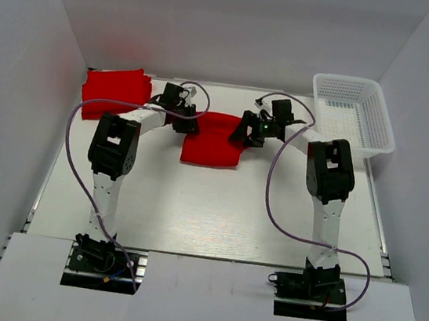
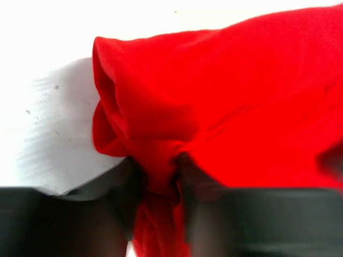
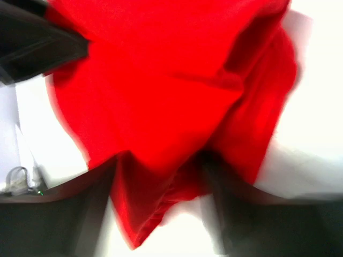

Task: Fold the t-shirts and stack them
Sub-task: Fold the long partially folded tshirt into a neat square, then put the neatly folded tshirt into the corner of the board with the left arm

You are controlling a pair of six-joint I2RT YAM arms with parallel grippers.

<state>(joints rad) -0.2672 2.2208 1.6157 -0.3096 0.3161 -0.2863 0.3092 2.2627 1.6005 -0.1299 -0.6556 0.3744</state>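
Observation:
A bright red t-shirt (image 1: 213, 140) lies partly folded at the middle back of the table, between my two grippers. My left gripper (image 1: 184, 121) is at its left edge. In the left wrist view that gripper (image 2: 161, 176) is shut on a bunched fold of the red cloth (image 2: 225, 107), which hangs down between the dark fingers. My right gripper (image 1: 248, 133) is at the shirt's right edge. In the blurred right wrist view its fingers (image 3: 161, 171) stand wide apart, open, with a loose corner of the cloth (image 3: 161, 96) lying between them. A pile of red t-shirts (image 1: 115, 93) sits at the back left.
A white mesh basket (image 1: 352, 115) stands at the back right corner, holding nothing that I can see. White walls close in the table on three sides. Both arms' cables loop along the arms to either side of the shirt.

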